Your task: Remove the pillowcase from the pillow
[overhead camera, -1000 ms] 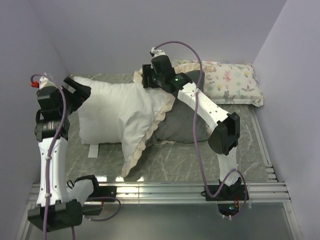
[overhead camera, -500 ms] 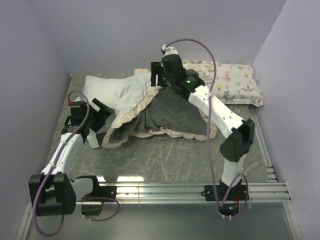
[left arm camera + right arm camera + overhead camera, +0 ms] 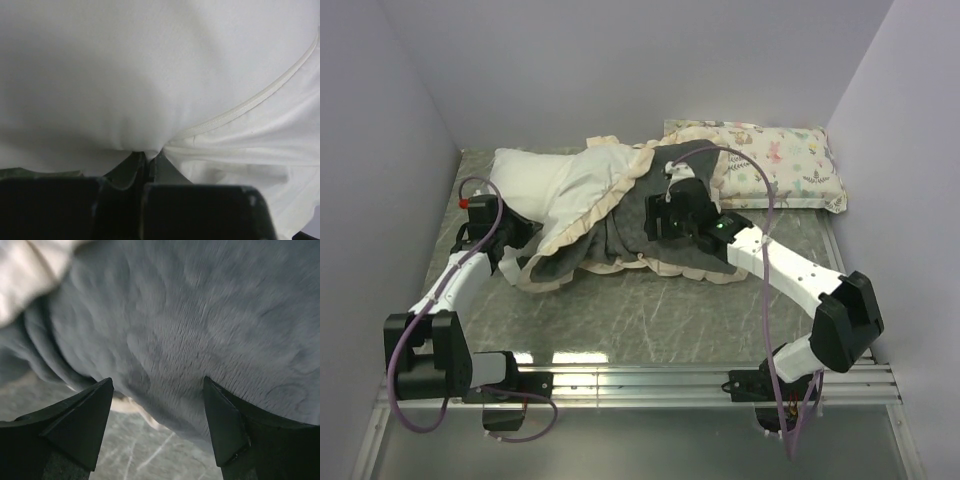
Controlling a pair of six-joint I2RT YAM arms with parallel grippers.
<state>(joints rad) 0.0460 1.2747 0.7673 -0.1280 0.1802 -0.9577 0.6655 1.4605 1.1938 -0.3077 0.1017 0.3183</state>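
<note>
The white pillow (image 3: 535,178) lies at the back left, its right half still inside the pillowcase (image 3: 640,225), dark grey plush with a cream frill. Low at the pillow's near left corner, my left gripper (image 3: 516,243) is shut on a pinch of the pillow's white fabric (image 3: 150,75) beside a piped seam, the jaws (image 3: 147,157) meeting on it. My right gripper (image 3: 670,215) hovers open over the grey pillowcase. In the right wrist view the plush (image 3: 200,315) fills the space beyond the spread fingertips (image 3: 157,385), which grip nothing.
A smaller animal-and-plant print pillow (image 3: 780,165) lies at the back right against the wall. Lilac walls close in the left, back and right sides. The green marbled tabletop (image 3: 670,310) shows in front of the pillowcase, with metal rails (image 3: 650,380) along the near edge.
My left gripper has closed on the pillow's white fabric at its near left corner. The right arm has swung forward and down from the pillowcase's back edge to over its grey middle.
</note>
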